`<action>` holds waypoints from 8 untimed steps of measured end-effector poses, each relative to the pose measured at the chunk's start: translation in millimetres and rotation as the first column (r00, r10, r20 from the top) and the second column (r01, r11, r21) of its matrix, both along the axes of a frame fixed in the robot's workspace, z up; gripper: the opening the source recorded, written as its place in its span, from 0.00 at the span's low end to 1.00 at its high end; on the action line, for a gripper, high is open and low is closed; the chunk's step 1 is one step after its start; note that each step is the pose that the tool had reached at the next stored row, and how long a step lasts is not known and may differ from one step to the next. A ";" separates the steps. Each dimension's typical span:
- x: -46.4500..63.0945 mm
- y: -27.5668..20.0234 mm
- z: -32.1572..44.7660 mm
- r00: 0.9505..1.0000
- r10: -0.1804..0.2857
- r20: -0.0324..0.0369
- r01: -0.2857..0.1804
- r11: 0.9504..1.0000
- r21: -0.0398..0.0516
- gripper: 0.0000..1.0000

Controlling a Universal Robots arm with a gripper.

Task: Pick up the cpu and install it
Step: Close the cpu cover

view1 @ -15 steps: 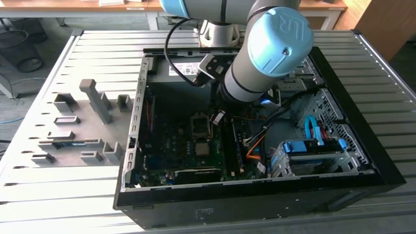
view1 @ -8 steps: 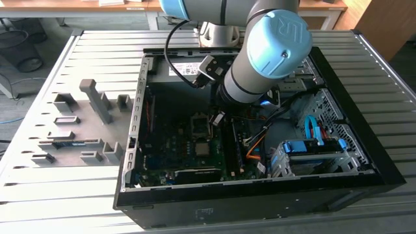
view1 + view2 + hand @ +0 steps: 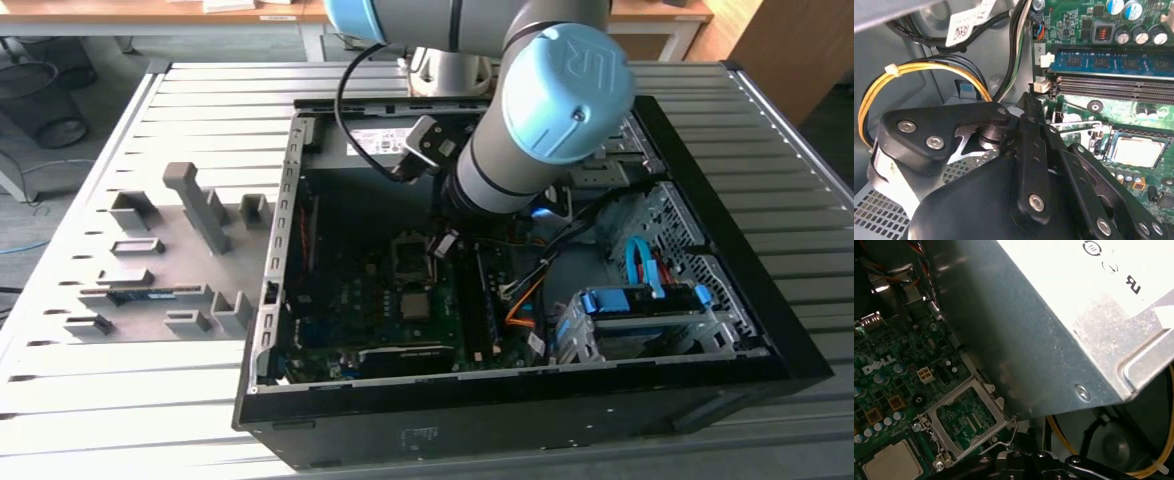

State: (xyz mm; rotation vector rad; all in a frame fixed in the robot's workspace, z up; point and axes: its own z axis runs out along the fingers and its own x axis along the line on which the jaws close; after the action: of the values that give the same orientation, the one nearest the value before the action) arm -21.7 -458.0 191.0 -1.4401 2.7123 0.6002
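We see a grey robot arm point(image 3: 534, 130) with pale blue joint caps reaching into an open black computer case point(image 3: 534, 415) that lies on its side on a ribbed grey metal worktop point(image 3: 200, 100). The cpu point(image 3: 1138, 151), a small flat square chip with a shiny silver-grey top, lies flat inside the dark rectangular socket point(image 3: 1134, 131) on the green circuit board point(image 3: 1079, 20). In the first wrist view, a hinged bare-metal retaining frame point(image 3: 989, 400) lies swung open just beside the socket. The black, bolted hand point(image 3: 1024, 117) hangs near the socket and apart from the chip; it is closed. In the second wrist view, long narrow black memory slots point(image 3: 1114, 87) run just beside the socket, and a blue memory module point(image 3: 1104, 60) stands beyond them, farther from the socket. A big grey sheet-metal power-supply box point(image 3: 1044, 340) sits close to the socket on the open frame's side, and a bundle of yellow cables point(image 3: 924, 67) loops farther off. Well apart from the socket, outside the case on the exterior view's left, a grey plastic fixture tray point(image 3: 147, 260) with upright posts rests on the worktop.
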 end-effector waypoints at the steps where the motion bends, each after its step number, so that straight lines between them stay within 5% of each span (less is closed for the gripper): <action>1: -0.5 0.0 0.0 1.000 0.000 0.001 0.000 1.000 0.000 0.10; 8: -3.5 0.0 0.0 1.000 0.000 0.005 0.000 1.000 0.000 0.10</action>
State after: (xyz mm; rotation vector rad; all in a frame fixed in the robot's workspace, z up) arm -25.2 -458.0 191.0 -1.4398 2.7089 0.5960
